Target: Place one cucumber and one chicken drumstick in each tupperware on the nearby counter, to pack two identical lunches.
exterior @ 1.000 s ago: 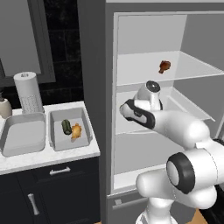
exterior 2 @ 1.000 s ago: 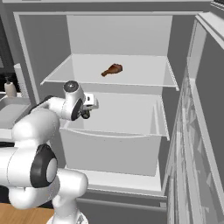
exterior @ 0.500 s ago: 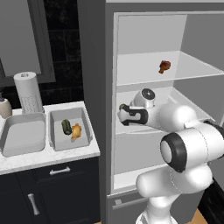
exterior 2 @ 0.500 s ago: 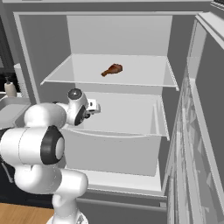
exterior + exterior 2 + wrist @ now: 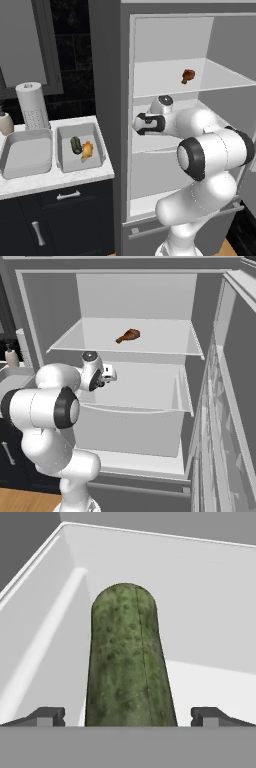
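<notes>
A green bumpy cucumber lies in the white fridge drawer, pointing away from the hand. My gripper is open around its near end, and a gap shows between each fingertip and the cucumber. From the base, the gripper is low inside the fridge's middle compartment. A brown chicken drumstick lies on the upper shelf. On the counter stand two grey tupperwares. The left one is empty. The right one holds a cucumber and a drumstick.
A paper towel roll and a soap bottle stand behind the tupperwares. The fridge's left wall separates the counter from the compartment. The open fridge door stands at the right. Dark cabinets sit under the counter.
The hand has shifted slightly inside the middle compartment. The jaws have stayed wide apart.
</notes>
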